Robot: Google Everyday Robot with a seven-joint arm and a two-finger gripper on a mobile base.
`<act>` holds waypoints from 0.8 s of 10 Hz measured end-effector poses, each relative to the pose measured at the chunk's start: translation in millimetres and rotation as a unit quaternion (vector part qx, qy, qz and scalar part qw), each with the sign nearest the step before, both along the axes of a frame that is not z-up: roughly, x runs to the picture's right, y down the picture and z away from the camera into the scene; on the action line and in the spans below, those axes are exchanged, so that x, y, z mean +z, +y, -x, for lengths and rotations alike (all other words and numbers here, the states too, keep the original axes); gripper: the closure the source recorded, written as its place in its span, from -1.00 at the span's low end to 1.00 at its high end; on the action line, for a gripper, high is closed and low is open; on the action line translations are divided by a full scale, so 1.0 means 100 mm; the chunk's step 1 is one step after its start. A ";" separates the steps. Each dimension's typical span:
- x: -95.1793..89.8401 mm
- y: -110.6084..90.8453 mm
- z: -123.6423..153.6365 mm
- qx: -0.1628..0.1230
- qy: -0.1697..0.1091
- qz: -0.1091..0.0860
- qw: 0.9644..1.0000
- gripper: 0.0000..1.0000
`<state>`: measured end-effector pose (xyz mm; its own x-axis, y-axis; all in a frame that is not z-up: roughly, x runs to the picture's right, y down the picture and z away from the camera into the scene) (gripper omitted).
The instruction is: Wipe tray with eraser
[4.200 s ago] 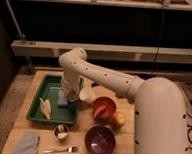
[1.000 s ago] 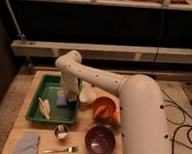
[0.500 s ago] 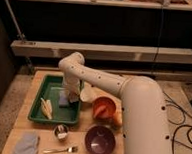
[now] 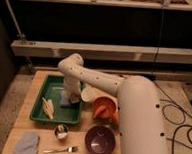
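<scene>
A green tray point(image 4: 52, 84) lies on the left half of the wooden table point(image 4: 35, 132). My gripper point(image 4: 71, 95) reaches down into the tray's right half, with the white arm arching in from the right. It is shut on a pale bluish eraser point(image 4: 66, 101), which rests against the tray floor. A pale yellowish banana-like thing point(image 4: 48, 108) lies in the tray, left of the eraser.
A white cup point(image 4: 89, 94) lies just right of the tray, beside an orange bowl point(image 4: 104, 108). In front stand a purple bowl point(image 4: 100, 141), a small metal cup point(image 4: 61, 131), a fork point(image 4: 61, 150) and a grey-blue cloth point(image 4: 26, 144). Shelving runs behind the table.
The gripper with the eraser has shifted slightly within the tray's right half, back and forth over the floor. The tray, with the banana-like thing in it, has shifted slightly right. The other things have not moved.
</scene>
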<state>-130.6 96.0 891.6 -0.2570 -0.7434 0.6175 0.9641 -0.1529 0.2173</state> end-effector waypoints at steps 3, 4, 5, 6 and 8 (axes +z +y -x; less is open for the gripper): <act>0.10 0.04 0.00 0.007 -0.013 -0.001 1.000 1.00; 0.13 0.04 0.01 0.010 -0.023 -0.004 1.000 1.00; 0.15 0.04 0.02 0.014 -0.031 -0.004 0.999 1.00; 0.16 0.03 0.08 0.019 -0.045 -0.005 0.999 1.00; 0.15 -0.02 0.22 0.022 -0.072 -0.009 0.997 1.00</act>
<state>-152.8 94.4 906.8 -0.3094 -0.7667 0.5625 0.9289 -0.1170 0.3514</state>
